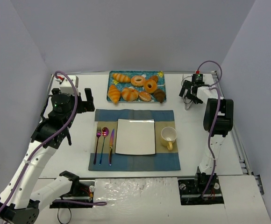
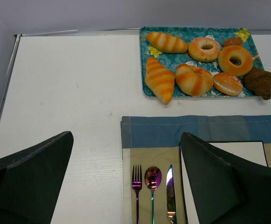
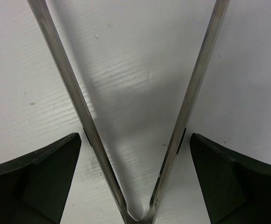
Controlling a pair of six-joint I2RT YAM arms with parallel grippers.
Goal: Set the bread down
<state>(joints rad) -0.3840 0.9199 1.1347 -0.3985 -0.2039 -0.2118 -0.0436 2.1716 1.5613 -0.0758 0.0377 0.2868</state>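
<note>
The bread, a small dark brown ridged croissant (image 1: 160,95), lies at the right end of the teal tray (image 1: 111,74); it also shows in the left wrist view (image 2: 259,82). My right gripper (image 1: 189,92) is to the right of the tray, low over the table. In the right wrist view its open fingers (image 3: 135,140) straddle a pair of metal tongs (image 3: 187,107) spread in a V, with a slight gap on each side. My left gripper (image 1: 85,100) is open and empty (image 2: 126,135) above the table at the placemat's left edge.
The tray also holds golden croissants (image 1: 114,93), ring donuts (image 1: 150,86) and buns. On the blue and tan placemat (image 1: 134,161) are a white square plate (image 1: 135,136), a yellow cup (image 1: 168,136), and a fork (image 1: 98,140), spoon and knife.
</note>
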